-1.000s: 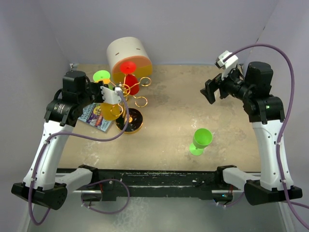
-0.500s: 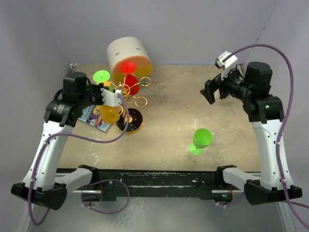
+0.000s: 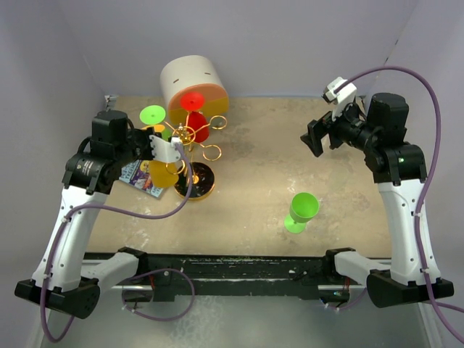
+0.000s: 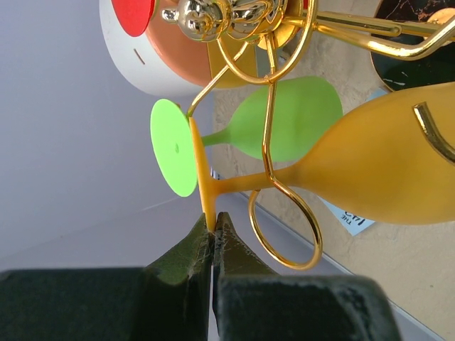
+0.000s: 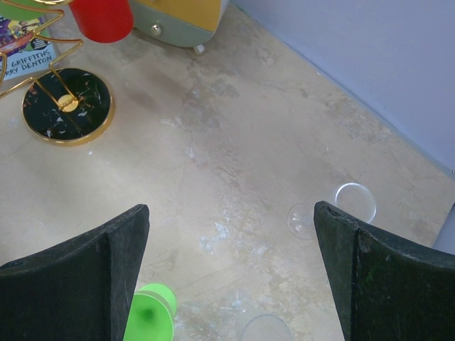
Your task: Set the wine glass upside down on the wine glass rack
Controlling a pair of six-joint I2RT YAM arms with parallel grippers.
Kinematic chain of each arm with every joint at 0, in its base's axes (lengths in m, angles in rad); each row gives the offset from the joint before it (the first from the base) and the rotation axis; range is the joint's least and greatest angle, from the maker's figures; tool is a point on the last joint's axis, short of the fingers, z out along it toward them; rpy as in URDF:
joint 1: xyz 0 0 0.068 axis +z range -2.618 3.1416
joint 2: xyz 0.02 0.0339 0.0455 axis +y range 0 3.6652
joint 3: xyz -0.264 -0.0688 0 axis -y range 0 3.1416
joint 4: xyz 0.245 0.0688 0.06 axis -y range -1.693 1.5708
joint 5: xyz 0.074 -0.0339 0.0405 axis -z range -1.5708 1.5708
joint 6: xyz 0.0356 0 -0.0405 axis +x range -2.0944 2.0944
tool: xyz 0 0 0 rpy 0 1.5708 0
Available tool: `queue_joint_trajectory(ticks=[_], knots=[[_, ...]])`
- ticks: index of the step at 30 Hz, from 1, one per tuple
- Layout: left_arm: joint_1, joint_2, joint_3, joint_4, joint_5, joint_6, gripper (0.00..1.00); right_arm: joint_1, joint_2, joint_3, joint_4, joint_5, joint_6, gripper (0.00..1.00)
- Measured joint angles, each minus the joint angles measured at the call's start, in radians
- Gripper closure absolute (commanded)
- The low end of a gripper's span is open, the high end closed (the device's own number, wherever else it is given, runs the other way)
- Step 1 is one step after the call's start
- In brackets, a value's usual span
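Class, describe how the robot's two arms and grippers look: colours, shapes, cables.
The left arm and right arm are white curved shells with black joints and bases. A purple cable loops along each. The left gripper and right gripper have dark, tapering fingers. A green light glows on the right arm.

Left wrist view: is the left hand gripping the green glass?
No, the left hand is shut on the foot of the orange wine glass.
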Motion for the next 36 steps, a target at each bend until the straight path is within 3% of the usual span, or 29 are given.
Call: queue_joint_trajectory(ticks=[36], knots=[[-0.027,-0.025,0.019,-0.061,-0.034,0.051,0.99,-0.001,-0.002,-0.017,-0.002,0.001,-0.007,0.0]])
